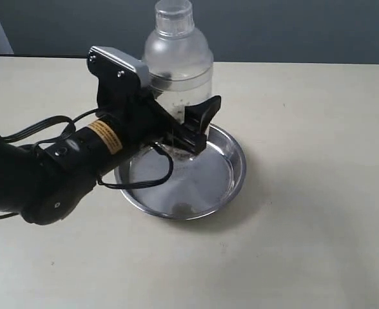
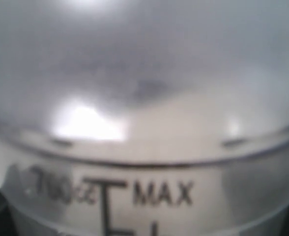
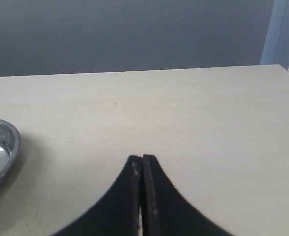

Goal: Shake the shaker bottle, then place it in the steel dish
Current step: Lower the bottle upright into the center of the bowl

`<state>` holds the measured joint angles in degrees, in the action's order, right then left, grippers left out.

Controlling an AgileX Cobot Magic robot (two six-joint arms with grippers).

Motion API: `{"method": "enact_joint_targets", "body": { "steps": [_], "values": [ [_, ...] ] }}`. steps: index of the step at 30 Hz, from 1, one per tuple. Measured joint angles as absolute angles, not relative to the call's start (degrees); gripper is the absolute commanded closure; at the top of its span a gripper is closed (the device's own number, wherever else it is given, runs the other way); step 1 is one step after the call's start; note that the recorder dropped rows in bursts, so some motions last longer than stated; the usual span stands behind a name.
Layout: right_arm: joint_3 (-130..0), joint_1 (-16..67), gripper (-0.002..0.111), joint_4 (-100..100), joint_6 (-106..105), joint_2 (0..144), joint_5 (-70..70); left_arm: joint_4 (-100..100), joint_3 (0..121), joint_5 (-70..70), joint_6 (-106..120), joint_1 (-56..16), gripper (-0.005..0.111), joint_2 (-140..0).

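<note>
Exterior view: the black left gripper (image 1: 193, 119), jaws spread wide, clasps the body of the clear frosted plastic shaker bottle (image 1: 180, 58). The bottle stands upright over the far side of the round, shiny steel dish (image 1: 231, 174) on the beige table (image 1: 318, 193); its base is hidden.
Left wrist view: the shaker bottle (image 2: 144, 123) fills the frame, with a black "MAX" mark (image 2: 162, 193) legible.
Right wrist view: the right gripper (image 3: 142, 162) is closed and empty over the table, with the steel dish (image 3: 2, 147) off to one side.

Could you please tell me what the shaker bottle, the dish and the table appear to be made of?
The shaker bottle looks like frosted, translucent plastic: grains show hazily through its wall. The steel dish seems polished stainless steel: mirror-bright, with reflections and a rolled rim. The table is matte beige, perhaps laminate or painted wood; the look leaves it open.
</note>
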<state>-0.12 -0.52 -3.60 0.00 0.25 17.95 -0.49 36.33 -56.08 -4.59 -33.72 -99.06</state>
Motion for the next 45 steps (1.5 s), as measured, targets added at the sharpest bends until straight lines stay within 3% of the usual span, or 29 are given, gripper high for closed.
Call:
{"method": "enact_joint_targets", "body": {
  "steps": [21, 45],
  "values": [
    [-0.12, -0.52, 0.109, -3.6, 0.0, 0.25, 17.95, -6.2, 36.13, -66.4, -2.68, -33.72, 0.106, -114.76],
    [-0.12, -0.52, 0.109, -3.6, 0.0, 0.25, 17.95, -10.6, 37.6, -70.72, -7.81, -33.72, 0.106, -120.1]
  ]
}}
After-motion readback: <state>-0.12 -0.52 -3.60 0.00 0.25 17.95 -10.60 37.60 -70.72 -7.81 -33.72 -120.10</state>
